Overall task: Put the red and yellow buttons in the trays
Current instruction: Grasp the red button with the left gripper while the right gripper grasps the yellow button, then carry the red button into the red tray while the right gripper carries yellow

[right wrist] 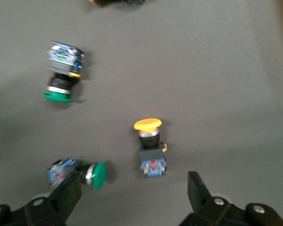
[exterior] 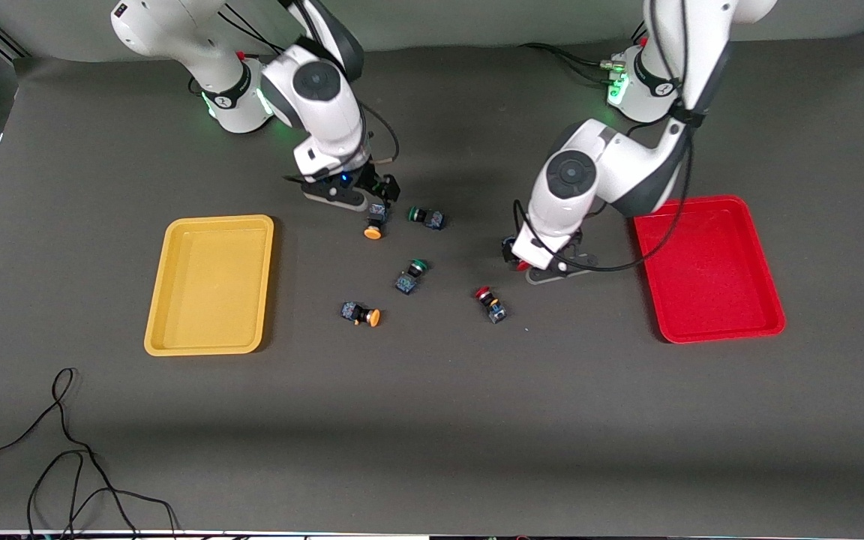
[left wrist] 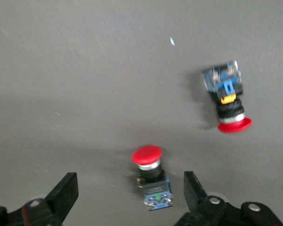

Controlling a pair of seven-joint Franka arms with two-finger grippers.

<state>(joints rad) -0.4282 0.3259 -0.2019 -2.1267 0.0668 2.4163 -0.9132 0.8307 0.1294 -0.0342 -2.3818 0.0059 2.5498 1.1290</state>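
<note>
My left gripper (exterior: 516, 256) is open and well above the table, with a red button (left wrist: 151, 175) lying below its fingers (left wrist: 194, 190); that button is mostly hidden under the hand in the front view. A second red button (exterior: 490, 304) lies nearer the camera and also shows in the left wrist view (left wrist: 228, 101). My right gripper (exterior: 379, 201) is open, well above a yellow button (exterior: 374, 223), seen in the right wrist view (right wrist: 151, 148). Another yellow button (exterior: 361, 314) lies nearer the camera. The yellow tray (exterior: 211, 285) and red tray (exterior: 706, 270) hold nothing.
Two green-capped switches lie among the buttons, one (exterior: 427, 217) beside my right gripper and well below its fingers, one (exterior: 411, 276) mid-table. A black cable (exterior: 64, 450) loops near the table's front edge at the right arm's end.
</note>
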